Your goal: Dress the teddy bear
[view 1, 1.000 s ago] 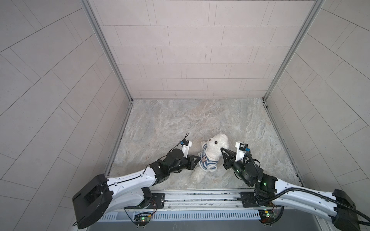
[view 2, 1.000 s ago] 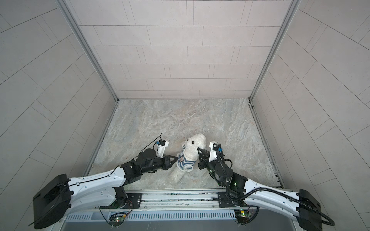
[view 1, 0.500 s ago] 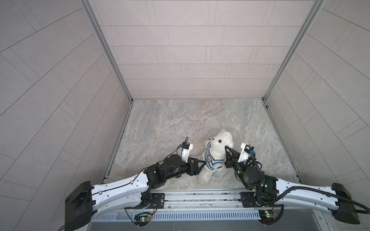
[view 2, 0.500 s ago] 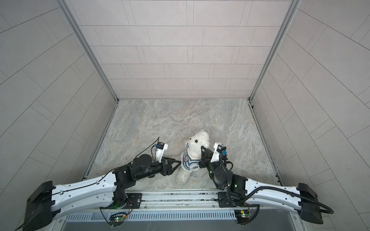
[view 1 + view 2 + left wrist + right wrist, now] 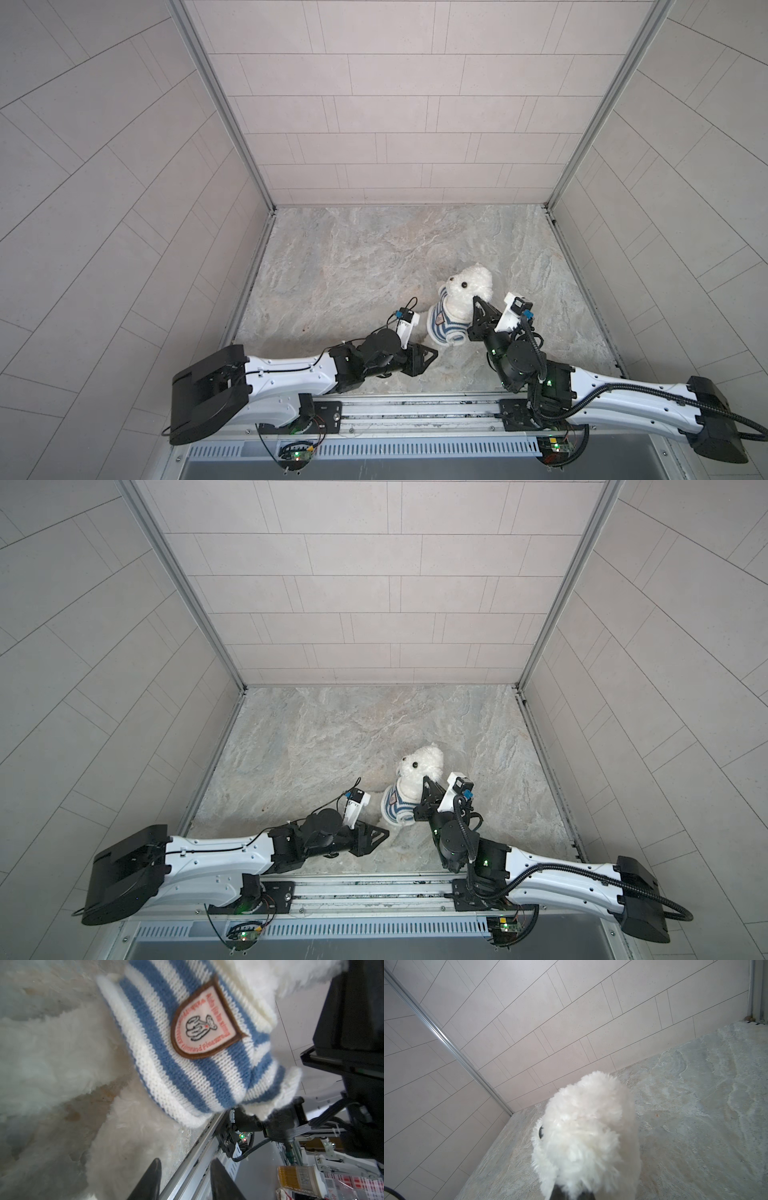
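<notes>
The teddy bear, white and fluffy, sits near the front of the stone floor. It wears a blue-and-white striped shirt with a shield badge. My right gripper is shut on fur at the side of the bear's head. My left gripper is open below the shirt's hem, apart from it, with nothing between its fingers.
The metal rail that carries both arm bases runs along the floor's front edge. Tiled walls enclose the floor at the back and on both sides. Bare stone floor lies behind and left of the bear.
My left gripper has come off the shirt, opened and drawn back toward the front rail. The right gripper has carried the bear slightly right and farther back.
</notes>
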Action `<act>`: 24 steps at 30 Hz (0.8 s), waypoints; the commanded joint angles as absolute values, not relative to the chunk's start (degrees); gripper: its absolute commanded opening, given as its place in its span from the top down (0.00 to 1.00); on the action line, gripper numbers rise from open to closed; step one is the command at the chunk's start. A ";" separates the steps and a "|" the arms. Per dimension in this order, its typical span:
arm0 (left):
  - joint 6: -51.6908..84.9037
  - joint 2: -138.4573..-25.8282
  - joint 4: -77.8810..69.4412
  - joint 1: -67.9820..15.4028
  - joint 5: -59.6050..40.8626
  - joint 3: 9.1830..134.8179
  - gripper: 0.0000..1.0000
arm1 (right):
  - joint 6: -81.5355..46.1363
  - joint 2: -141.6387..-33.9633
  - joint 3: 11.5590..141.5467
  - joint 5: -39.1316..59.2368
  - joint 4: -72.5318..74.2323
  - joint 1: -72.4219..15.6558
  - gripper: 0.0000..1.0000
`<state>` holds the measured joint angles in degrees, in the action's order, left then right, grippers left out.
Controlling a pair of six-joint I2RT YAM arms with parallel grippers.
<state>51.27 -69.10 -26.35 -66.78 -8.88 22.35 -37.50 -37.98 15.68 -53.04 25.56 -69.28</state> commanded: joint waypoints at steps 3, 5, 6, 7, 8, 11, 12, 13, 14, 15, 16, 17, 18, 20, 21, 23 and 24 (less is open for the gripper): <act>51.93 -69.88 -32.09 -66.41 -6.56 24.70 0.60 | -37.62 -38.75 17.73 -55.39 28.86 -69.51 1.00; 53.08 -71.03 -34.03 -65.84 -5.88 24.60 0.58 | -38.06 -39.02 17.62 -55.51 29.21 -69.52 1.00; 53.45 -71.68 -34.67 -65.83 -5.44 24.61 0.58 | -38.06 -39.11 17.76 -55.46 29.31 -69.52 1.00; 54.21 -72.46 -35.12 -65.70 -4.90 24.61 0.59 | -38.06 -39.21 17.79 -55.57 29.36 -69.52 1.00; 55.15 -73.29 -35.99 -65.66 -4.65 24.43 0.60 | -38.06 -39.20 17.77 -55.73 29.35 -69.52 1.00; 56.90 -75.58 -39.34 -65.39 -5.33 24.18 0.63 | -38.28 -39.02 17.75 -56.16 29.05 -69.53 1.00; 56.96 -76.10 -39.71 -65.39 -5.74 24.49 0.62 | -38.33 -39.01 17.75 -56.16 29.06 -69.59 1.00; 56.93 -76.48 -39.74 -65.39 -5.90 24.90 0.62 | -38.39 -39.11 17.75 -56.32 29.02 -69.57 1.00; 56.83 -76.91 -39.96 -65.30 -6.18 25.20 0.63 | -38.47 -39.26 17.70 -56.22 29.16 -69.53 1.00; 56.79 -77.26 -40.22 -65.23 -6.45 25.40 0.63 | -38.58 -39.38 17.68 -56.33 29.26 -69.54 1.00; 56.91 -77.65 -40.51 -65.08 -6.65 25.64 0.63 | -38.63 -39.53 17.66 -56.29 29.30 -69.61 1.00; 56.95 -78.07 -40.90 -64.96 -6.81 25.85 0.65 | -38.72 -39.68 17.75 -56.29 29.36 -69.58 1.00; 57.08 -78.34 -41.24 -64.89 -6.83 25.98 0.66 | -38.72 -39.73 17.74 -56.26 29.47 -69.59 1.00; 57.17 -79.12 -41.78 -64.78 -7.18 26.42 0.68 | -38.70 -39.79 17.84 -56.21 29.29 -69.60 1.00; 57.13 -79.47 -41.81 -64.69 -7.40 26.71 0.69 | -38.70 -39.73 17.92 -56.14 29.27 -69.56 1.00; 57.48 -80.50 -42.81 -64.49 -7.69 26.96 0.72 | -38.85 -39.77 17.90 -56.09 29.18 -69.59 1.00; 57.89 -81.07 -43.48 -64.34 -7.96 26.89 0.72 | -38.89 -39.81 17.90 -56.09 29.18 -69.56 1.00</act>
